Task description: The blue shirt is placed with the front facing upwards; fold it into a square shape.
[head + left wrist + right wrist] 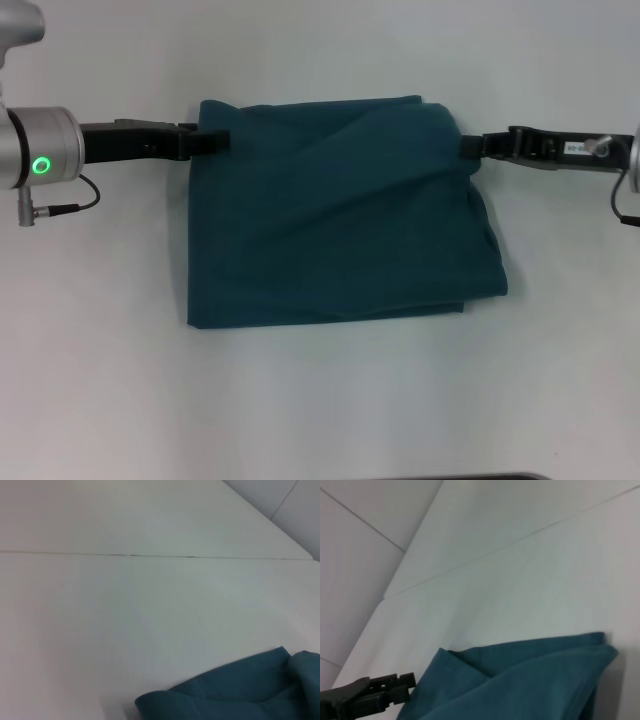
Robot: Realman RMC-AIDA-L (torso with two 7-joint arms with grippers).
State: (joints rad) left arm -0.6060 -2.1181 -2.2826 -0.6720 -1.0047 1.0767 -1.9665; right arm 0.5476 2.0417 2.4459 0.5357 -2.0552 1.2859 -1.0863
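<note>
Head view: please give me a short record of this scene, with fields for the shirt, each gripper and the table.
shirt: blue shirt, folded into a rough rectangle, plain side up, no lettering visible
shirt edges: near right corner sticks out unevenly; wrinkles across the top layer
left gripper: at the shirt's far left corner, fingers at the cloth edge
right gripper: at the shirt's far right corner, fingers at the cloth edge
grip state: cannot tell for either
table: white, with a seam

We are viewing the blue shirt (335, 215) lying folded at the centre of the white table (320, 410). The left gripper (212, 142) is meeting its 10 o'clock corner; the right gripper (470, 147) is meeting its 2 o'clock corner.
</note>
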